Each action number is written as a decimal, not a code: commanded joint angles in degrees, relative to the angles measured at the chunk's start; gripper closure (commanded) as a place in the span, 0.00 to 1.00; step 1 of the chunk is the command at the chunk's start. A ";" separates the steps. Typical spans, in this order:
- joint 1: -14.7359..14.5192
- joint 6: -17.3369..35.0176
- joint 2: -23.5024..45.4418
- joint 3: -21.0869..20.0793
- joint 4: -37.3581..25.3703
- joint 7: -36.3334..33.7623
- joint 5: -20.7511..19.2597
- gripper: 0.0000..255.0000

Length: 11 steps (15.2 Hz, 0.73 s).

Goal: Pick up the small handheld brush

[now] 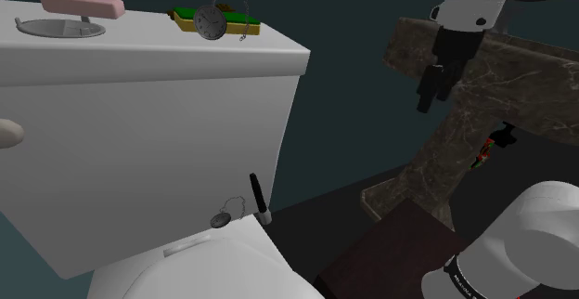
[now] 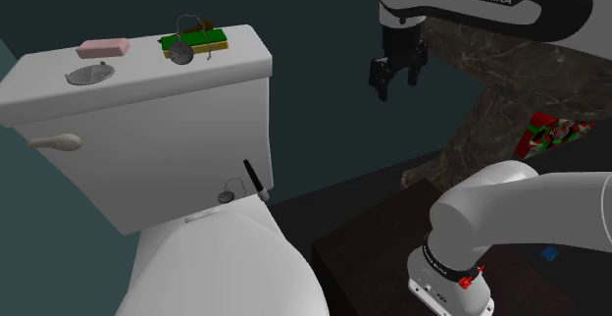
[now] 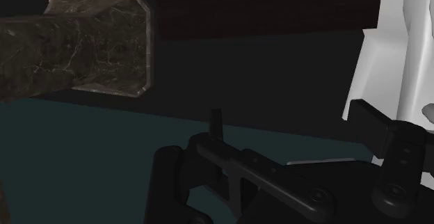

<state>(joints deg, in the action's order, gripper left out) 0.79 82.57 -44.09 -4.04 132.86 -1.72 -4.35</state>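
Note:
The small brush [image 1: 258, 198] is a slim black stick with a pale tip. It leans against the front of the white toilet tank [image 1: 139, 130], standing on the ledge behind the seat, and appears again in the second exterior view [image 2: 254, 179]. My black gripper [image 1: 434, 97] hangs in the air well to the right of and above the brush, in front of a dark marbled beam. In the second exterior view the gripper [image 2: 396, 86] points down with its fingers apart and nothing between them.
A small round pendant [image 1: 221, 218] lies next to the brush. The tank lid carries a pink block [image 1: 82, 5], a grey disc [image 1: 57, 28] and a green pad with a pocket watch [image 1: 212, 20]. The marbled beam [image 1: 492, 74] and the dark stand [image 1: 390, 260] fill the right.

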 commanded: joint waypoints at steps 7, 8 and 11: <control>-2.89 11.83 0.09 -3.94 8.35 -3.65 4.35 0.00; -3.40 13.90 0.41 -4.66 9.51 -4.24 5.04 0.00; -4.91 20.31 1.93 -6.96 12.57 -5.97 7.02 0.00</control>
<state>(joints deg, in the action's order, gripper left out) -3.69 100.49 -42.43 -10.47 144.12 -7.38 2.14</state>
